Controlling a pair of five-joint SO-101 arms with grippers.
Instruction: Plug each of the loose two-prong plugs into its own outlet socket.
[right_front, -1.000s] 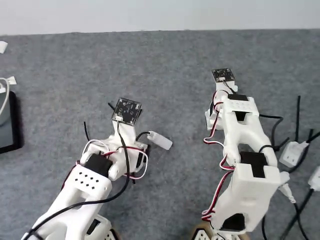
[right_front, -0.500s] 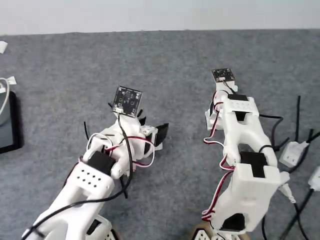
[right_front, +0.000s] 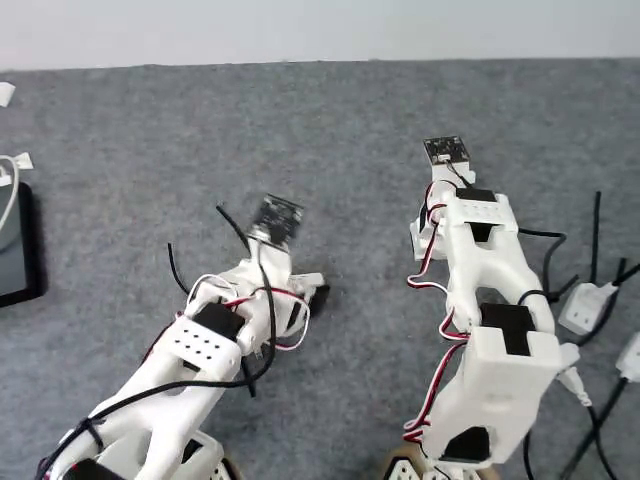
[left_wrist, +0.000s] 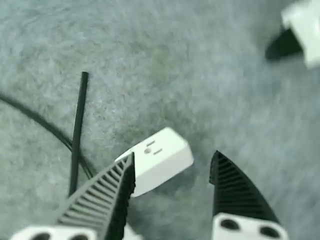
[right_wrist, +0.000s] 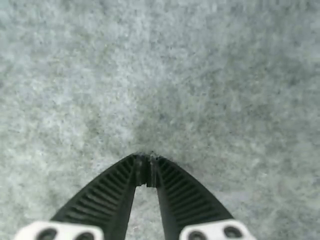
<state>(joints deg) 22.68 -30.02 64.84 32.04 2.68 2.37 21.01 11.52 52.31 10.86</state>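
Downward, left jaws spread astride socket (left_wrist: 159, 161)

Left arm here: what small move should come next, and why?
Probably close the left gripper: its open fingers straddle the white socket block lying on the grey mat, close against one finger, so a grasp looks lined up.

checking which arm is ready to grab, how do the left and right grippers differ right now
The left gripper is open; the right gripper is shut, tips touching. A white socket block lies between the left gripper's fingers; the right gripper holds nothing, over bare grey mat. Both have black ribbed fingers pointing down at the mat.
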